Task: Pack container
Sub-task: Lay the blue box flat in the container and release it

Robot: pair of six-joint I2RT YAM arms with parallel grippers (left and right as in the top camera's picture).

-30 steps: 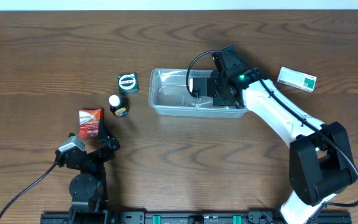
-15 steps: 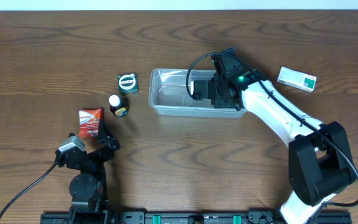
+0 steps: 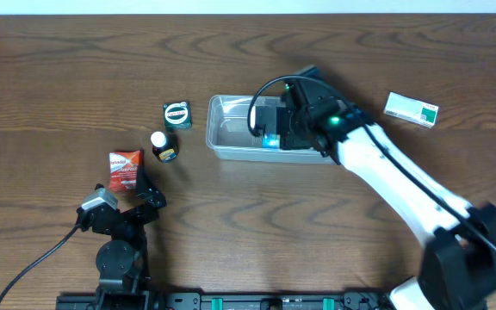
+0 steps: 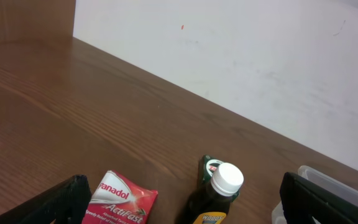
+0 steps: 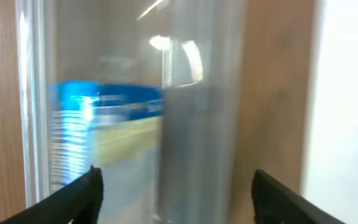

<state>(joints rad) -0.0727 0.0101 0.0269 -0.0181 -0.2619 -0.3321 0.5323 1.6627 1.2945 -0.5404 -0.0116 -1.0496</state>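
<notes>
The container (image 3: 227, 129), a clear shallow tub, sits mid-table. My right gripper (image 3: 275, 129) hovers over its right half, jaws wide apart and holding nothing. A blue and white box (image 3: 271, 140) lies inside the tub just below it. The right wrist view is blurred: the box (image 5: 104, 134) shows through the clear container wall (image 5: 197, 124), and the right gripper (image 5: 176, 205) has only the tub between its fingers. My left gripper (image 3: 140, 194) rests open at the front left, in front of a red Panadol box (image 4: 120, 199) and a dark bottle (image 4: 219, 196) with a white cap.
A small green box (image 3: 176, 114) lies left of the tub, beyond the bottle (image 3: 163, 146). A white and green box (image 3: 412, 109) lies at the far right. The red box (image 3: 123, 170) sits just ahead of my left gripper. A cable loops over the right wrist.
My right gripper has opened and shifted left over the tub, and the blue box now lies free inside it. The left arm has not moved.
</notes>
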